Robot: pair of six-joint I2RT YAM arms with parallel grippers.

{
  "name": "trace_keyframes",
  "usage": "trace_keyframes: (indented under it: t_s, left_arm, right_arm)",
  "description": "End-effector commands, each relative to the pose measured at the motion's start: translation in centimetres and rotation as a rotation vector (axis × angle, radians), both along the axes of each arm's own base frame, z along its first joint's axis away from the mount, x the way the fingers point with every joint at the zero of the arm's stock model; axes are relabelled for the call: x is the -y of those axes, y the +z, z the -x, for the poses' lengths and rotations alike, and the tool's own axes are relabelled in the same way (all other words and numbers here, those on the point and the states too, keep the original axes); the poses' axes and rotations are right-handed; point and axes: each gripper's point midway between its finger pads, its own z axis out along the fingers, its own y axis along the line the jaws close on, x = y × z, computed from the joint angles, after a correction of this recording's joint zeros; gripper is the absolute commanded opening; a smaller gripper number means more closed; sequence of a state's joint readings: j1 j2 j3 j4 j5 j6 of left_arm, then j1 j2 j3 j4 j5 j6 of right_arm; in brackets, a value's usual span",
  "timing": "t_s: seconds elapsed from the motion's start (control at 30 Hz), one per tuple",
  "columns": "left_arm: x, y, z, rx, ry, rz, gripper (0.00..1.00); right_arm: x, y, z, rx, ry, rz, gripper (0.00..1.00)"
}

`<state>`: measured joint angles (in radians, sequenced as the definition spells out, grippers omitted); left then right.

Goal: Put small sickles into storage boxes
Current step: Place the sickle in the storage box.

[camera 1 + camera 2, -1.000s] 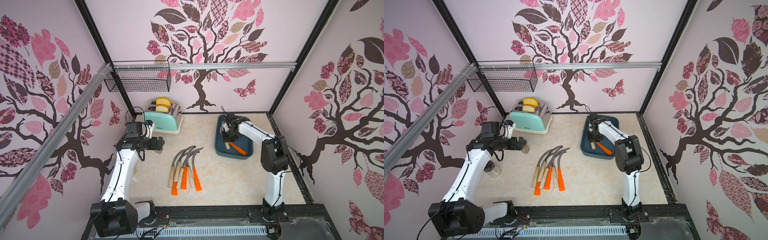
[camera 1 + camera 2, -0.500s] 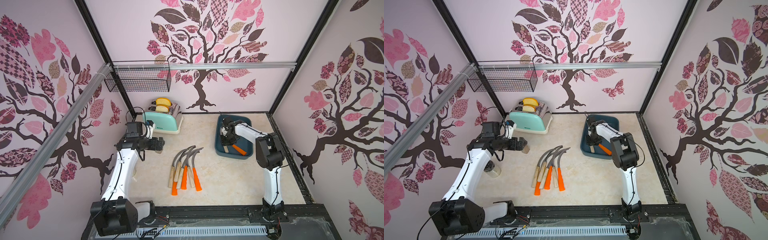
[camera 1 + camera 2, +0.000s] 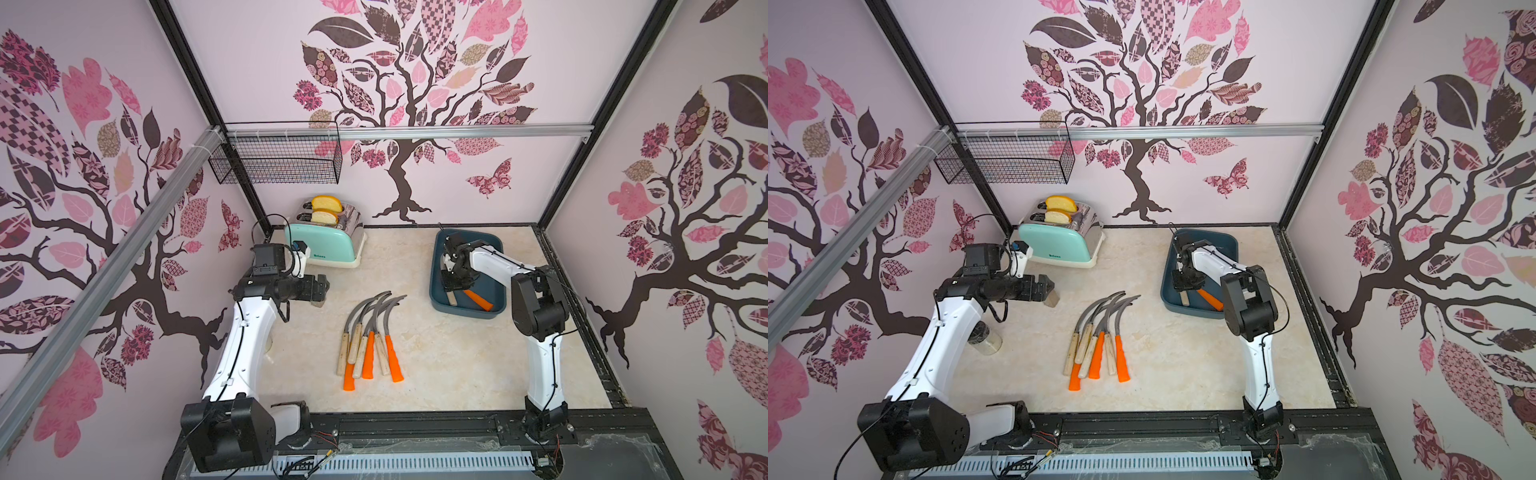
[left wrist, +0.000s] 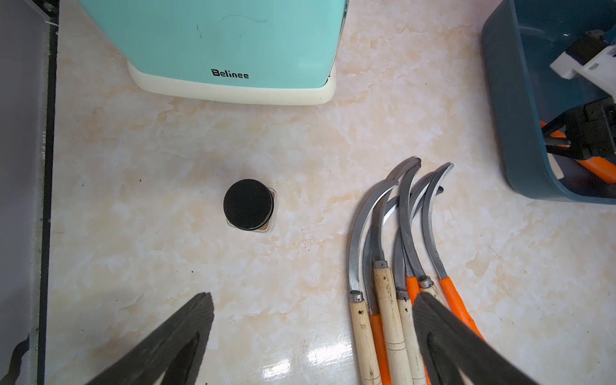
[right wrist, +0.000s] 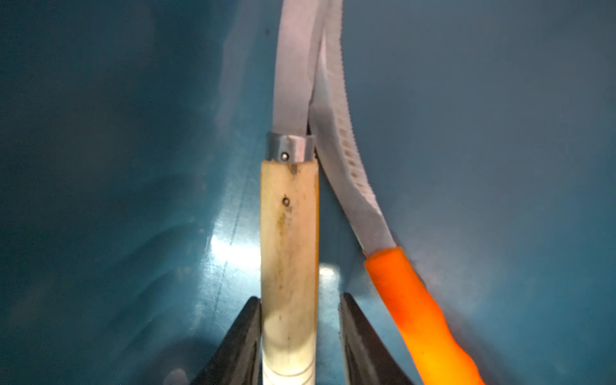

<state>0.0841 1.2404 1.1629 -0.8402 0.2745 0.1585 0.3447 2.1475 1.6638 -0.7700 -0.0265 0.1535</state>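
Camera setup: overhead stereo pair plus one camera per wrist.
Whole tabletop (image 3: pixel 457 365) is viewed steeply from above in both top views, facing the back wall (image 3: pixel 257 62); left wrist view is held high, toaster (image 4: pixel 233 40) to storage box (image 4: pixel 506 116) covered; right wrist view is set close inside that box.

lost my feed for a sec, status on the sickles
Left pincer open above table. Right pincer open astride wood-handled sickle in blue tray. Sickle pile on table, nothing between.

Beige marble tabletop (image 3: pixel 436 365); on it toaster (image 3: pixel 328 245); black-lidded jar (image 4: pixel 248 205); sickle pile (image 3: pixel 368 359); teal tray (image 3: pixel 461 311).
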Motion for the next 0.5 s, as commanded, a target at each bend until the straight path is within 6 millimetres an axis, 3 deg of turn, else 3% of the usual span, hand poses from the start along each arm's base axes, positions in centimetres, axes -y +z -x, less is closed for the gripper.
trace_keyframes:
  t_s: [0.0,0.1,0.23,0.33,0.47]
  left_arm:
    - [0.2,0.4,-0.4,0.010,-0.008,0.002,0.98]
    - [0.1,0.8,-0.4,0.012,-0.005,-0.003,0.98]
    - [-0.1,0.9,-0.1,0.014,-0.010,-0.024,0.98]
    - [-0.8,0.9,-0.2,0.032,0.015,-0.063,0.98]
    - [-1.2,0.8,-0.3,0.038,0.028,-0.078,0.98]
  right_arm:
    - [0.1,5.4,-2.4,0.145,-0.034,-0.015,0.45]
    - [0.3,9.1,-3.2,0.233,-0.047,-0.018,0.45]
    - [1.1,13.1,-2.6,0.329,-0.061,-0.023,0.46]
    - [0.8,15.3,-0.9,0.376,-0.051,-0.092,0.48]
    - [0.0,16.5,2.7,0.405,-0.027,-0.206,0.48]
